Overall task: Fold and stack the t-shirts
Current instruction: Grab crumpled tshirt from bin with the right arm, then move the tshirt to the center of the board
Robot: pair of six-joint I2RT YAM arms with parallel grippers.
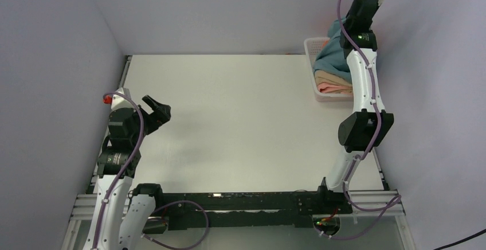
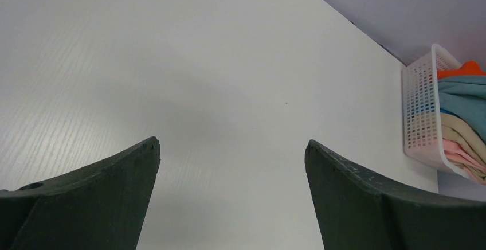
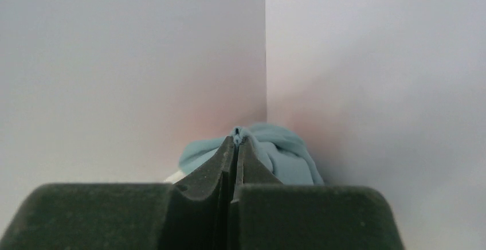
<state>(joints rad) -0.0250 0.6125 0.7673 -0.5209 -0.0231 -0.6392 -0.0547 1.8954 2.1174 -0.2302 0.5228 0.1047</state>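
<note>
Jaws of the right gripper (image 3: pixel 236 140) are clenched on a pinch of the grey-blue shirt (image 3: pixel 286 152); a small fold of cloth protrudes between the tips. Jaws of the left gripper (image 2: pixel 232 144) are released, spread wide and holding nothing, above bare table (image 1: pixel 229 118) at the left side.

The grey-blue shirt is soft matte knit, bunched and creased. It lies on top of the pile in the basket (image 1: pixel 312 46) at the far right corner of the table. In the top view, part of it rises in a peak beside the right arm (image 1: pixel 360 84). Below it lie the tan shirt (image 2: pixel 458 132) and the pink shirt (image 2: pixel 461 155), both folded in flat layers. The orange shirt (image 2: pixel 467 68) shows as a small hump at the far rim.

The basket is white plastic, rectangular, with perforated grid walls through which cloth colours show. The table is white with a fine ribbed grain. Both grippers have dark, matte, wedge-shaped fingers.

Plain pale lilac walls (image 3: pixel 132 61) enclose the table and meet in a corner behind the right gripper. In the top view, the right arm crosses the basket and hides its right half.
</note>
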